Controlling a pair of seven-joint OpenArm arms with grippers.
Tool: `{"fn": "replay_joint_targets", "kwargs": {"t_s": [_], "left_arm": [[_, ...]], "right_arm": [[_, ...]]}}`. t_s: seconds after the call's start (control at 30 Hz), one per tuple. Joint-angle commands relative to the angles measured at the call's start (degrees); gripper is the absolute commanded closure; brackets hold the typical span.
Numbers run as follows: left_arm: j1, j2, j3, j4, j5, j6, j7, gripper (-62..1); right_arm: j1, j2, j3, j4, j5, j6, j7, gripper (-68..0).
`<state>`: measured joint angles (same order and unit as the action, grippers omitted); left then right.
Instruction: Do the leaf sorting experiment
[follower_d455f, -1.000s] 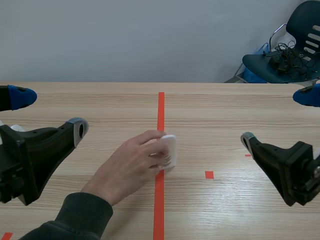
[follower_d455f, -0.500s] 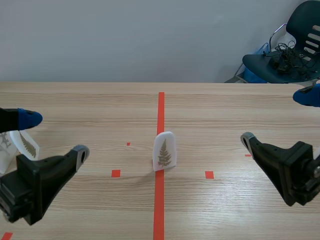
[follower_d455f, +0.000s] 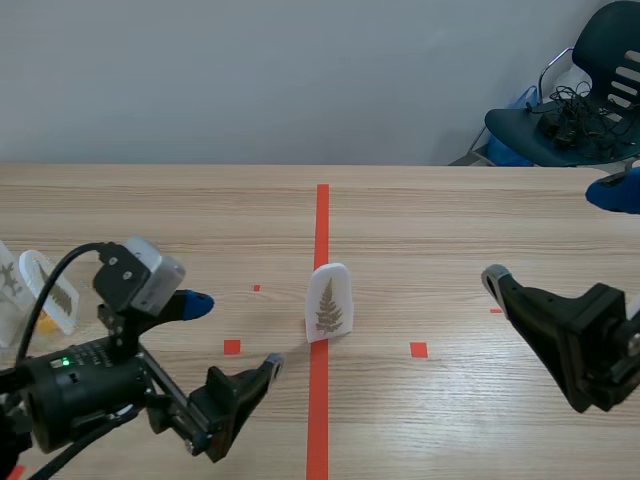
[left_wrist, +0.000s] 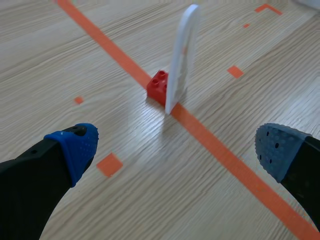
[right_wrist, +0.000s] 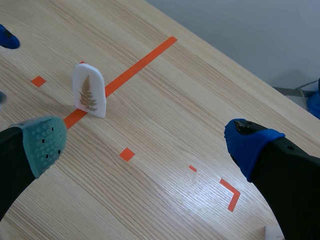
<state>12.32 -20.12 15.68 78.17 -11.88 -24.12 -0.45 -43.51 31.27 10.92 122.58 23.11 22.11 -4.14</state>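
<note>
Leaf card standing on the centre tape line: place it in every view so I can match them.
Scene view: leaf card upright on the long tape line, mid-table between the arms.
Left wrist view: edge-on ahead of the left gripper, a red brick at its base.
Right wrist view: fern face showing, ahead of the right gripper.
Shared landmark: the long tape line under the card.

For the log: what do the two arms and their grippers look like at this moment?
Both are black. Left gripper: thick black fingers, one blue dotted pad, one grey-blue; a pale grey box, a looping black cable and a green light on its body. Right gripper: same fingers, one grey-green pad, one blue.
</note>
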Motion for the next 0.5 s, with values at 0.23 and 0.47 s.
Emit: {"fn": "replay_joint_targets", "kwargs": {"t_s": [0.23,0.47], "left_arm": [[-13.3,7.8,7.3,-16.8,4.3,2.5,-7.2,-62.3],[-17.3,12.7,11.9,-21.8,5.8,4.2,-8.1,-62.3]], "right_arm": [[0.8,0.5,0.6,0.7,0.4,-0.2,0.8,-67.9],[0.8,0.5,0.6,0.7,0.4,-0.2,0.8,-67.9]]}}
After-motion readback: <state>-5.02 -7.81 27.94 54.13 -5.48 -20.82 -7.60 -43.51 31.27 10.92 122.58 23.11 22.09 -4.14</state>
